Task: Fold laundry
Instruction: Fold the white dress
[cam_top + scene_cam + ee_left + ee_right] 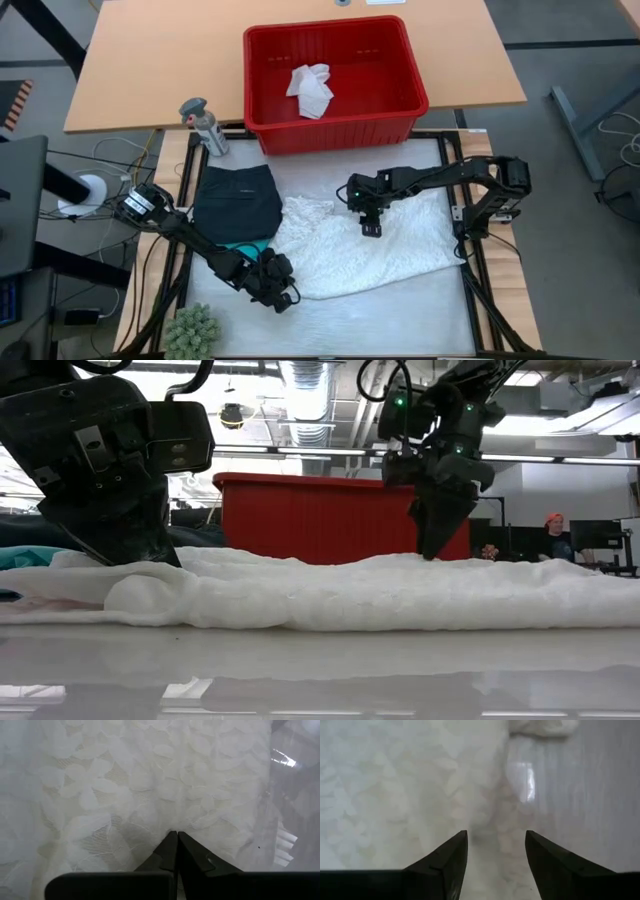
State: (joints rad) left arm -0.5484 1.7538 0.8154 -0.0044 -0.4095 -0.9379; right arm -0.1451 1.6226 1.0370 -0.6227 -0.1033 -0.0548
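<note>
One black garment (237, 202) folded | white lace garment (370, 250) unfolded | left hand (275, 290) clenched on its edge | right hand (370, 225) released above

White lace garment (370, 250): spread flat, rumpled, under both grippers. Black shorts (237, 202): folded flat, just left of the lace, touching it. Teal garment (243, 246): only an edge visible beneath the shorts. Small white piece (311, 88): crumpled, well beyond the grippers.
</note>
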